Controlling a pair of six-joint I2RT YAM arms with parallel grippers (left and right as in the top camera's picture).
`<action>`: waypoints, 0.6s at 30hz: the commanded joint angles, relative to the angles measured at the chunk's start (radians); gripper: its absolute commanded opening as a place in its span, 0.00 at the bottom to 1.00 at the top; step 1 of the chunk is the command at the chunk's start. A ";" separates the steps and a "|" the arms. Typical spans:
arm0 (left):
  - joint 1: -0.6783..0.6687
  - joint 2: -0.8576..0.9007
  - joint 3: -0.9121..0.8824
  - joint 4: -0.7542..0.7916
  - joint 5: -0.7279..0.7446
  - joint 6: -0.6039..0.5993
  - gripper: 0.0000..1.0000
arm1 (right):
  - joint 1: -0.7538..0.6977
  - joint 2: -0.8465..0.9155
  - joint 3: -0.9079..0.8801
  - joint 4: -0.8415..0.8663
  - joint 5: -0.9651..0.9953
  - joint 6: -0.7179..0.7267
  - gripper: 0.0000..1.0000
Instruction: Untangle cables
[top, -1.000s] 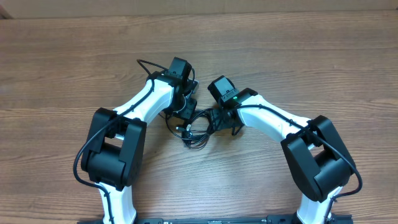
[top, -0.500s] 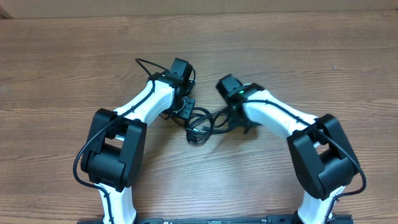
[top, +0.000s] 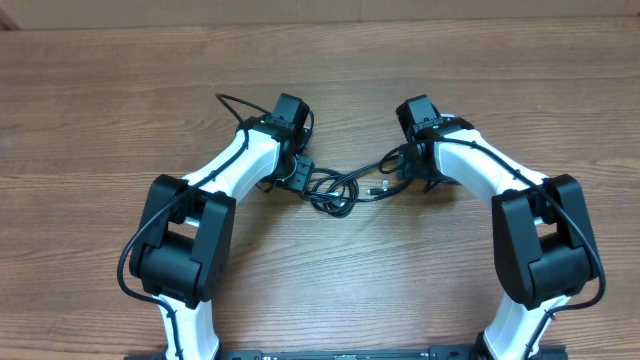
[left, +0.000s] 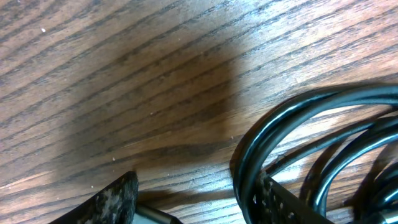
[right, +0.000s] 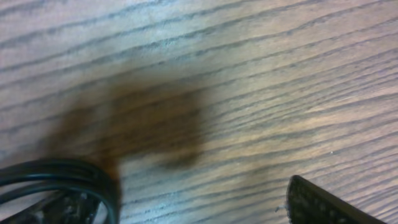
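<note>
The black cables (top: 336, 190) lie as a loose tangle on the wooden table between my two grippers, with a small silver-tipped plug (top: 378, 187) on its right side. My left gripper (top: 297, 172) sits at the tangle's left end. In the left wrist view it (left: 199, 208) is open, with bare wood in the gap and glossy cable loops (left: 267, 134) draped round the right finger (left: 283, 202). My right gripper (top: 412, 178) is at the tangle's right end. In the right wrist view it (right: 193, 208) stands wide open, and a cable loop (right: 62, 169) curves over its left finger.
The table's far edge (top: 320, 22) runs along the top of the overhead view. A thicker black cord (top: 228, 102) arcs out from my left arm. Both arm bases stand at the near edge, left (top: 180, 250) and right (top: 540, 250).
My right arm has swung to the right and away, stretching the tangle out sideways, and its jaws have opened wide. The left gripper stayed in place and opened further.
</note>
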 joint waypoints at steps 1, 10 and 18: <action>0.025 0.098 -0.068 -0.003 -0.169 -0.006 0.61 | -0.024 0.055 -0.041 0.009 0.158 -0.121 1.00; 0.024 0.098 -0.068 0.004 -0.164 -0.006 0.63 | -0.016 0.055 0.072 -0.070 0.390 -0.123 1.00; 0.024 0.098 -0.068 0.003 -0.157 -0.006 0.64 | -0.002 0.055 0.272 -0.218 -0.338 -0.229 1.00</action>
